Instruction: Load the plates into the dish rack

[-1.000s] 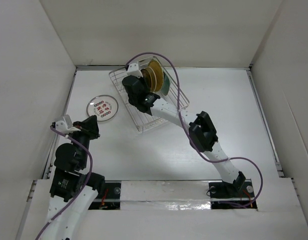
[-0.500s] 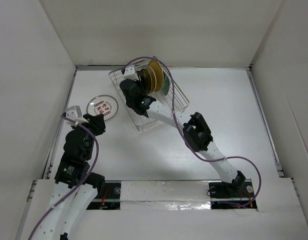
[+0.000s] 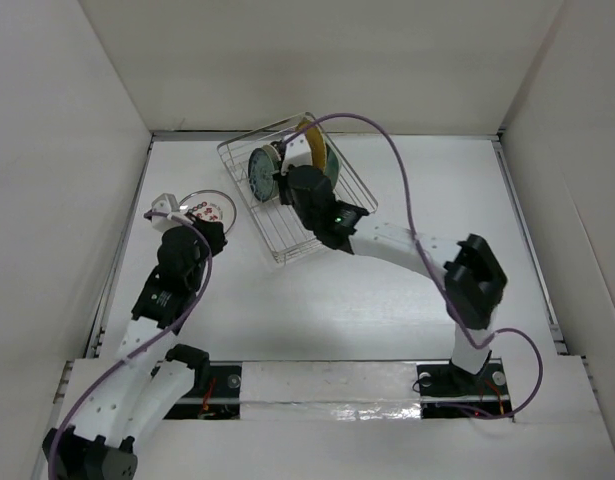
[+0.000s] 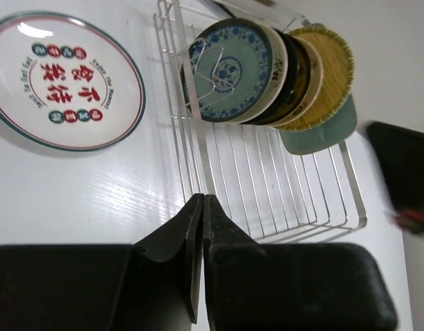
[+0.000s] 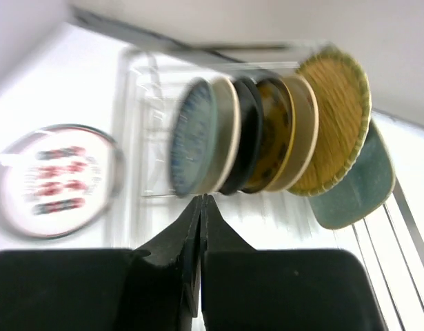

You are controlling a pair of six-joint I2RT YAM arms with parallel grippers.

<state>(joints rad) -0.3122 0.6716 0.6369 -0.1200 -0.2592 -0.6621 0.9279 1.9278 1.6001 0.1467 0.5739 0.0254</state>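
**A:** Where do the plates stand?

**B:** Seven sit on edge in a row at the far end of the rack [image 3: 287, 242]. The teal plate [image 4: 229, 69] is at the left end. Behind it come a cream one, the black plate [image 5: 247, 138], a gold patterned one, another cream one and a woven yellow one. The green plate [image 4: 322, 127] leans at the right end.

**A:** And the eighth?

**B:** The white plate [image 4: 67, 83] with red marks lies flat on the table [image 3: 437, 180], just left of the rack.

**A:** The left gripper?

**B:** The left gripper [image 4: 201, 201] has its fingers pressed together with nothing between them. It is above the near edge of the white plate; it does not touch it.

**A:** The right one?

**B:** The right gripper [image 5: 200, 203] is also pinched closed and empty. It is above the rack on the near side of the row, pointing at the plates.
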